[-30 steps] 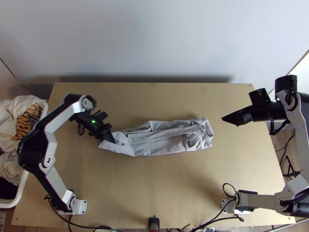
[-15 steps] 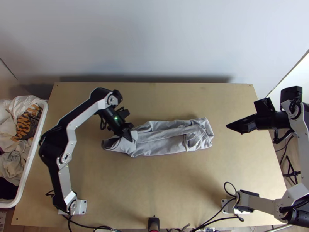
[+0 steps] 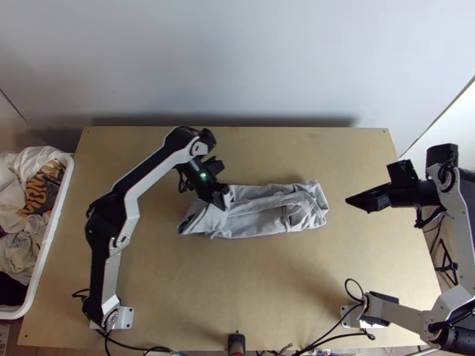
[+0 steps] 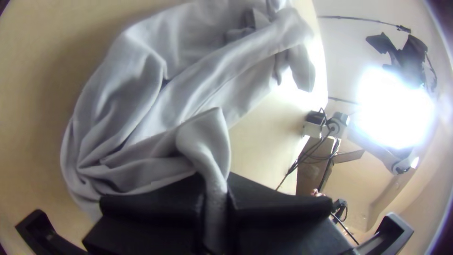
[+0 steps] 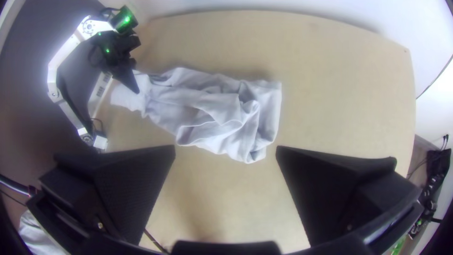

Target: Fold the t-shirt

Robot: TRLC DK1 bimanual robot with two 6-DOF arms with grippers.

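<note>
Grey cloth, the shirt (image 3: 264, 216), lies in a long, rumpled strip across the middle of the table (image 3: 237, 285). At its left end the left gripper (image 3: 223, 205) has its two fingers pressed together on a raised fold of it. Off the strip's right end, apart from it, the right gripper (image 3: 350, 203) has its fingers spread wide with nothing between them. Beside the table, a white bin (image 3: 50, 237) holds heaped clothes (image 3: 21, 246), one bearing large orange lettering (image 3: 40, 188)
</note>
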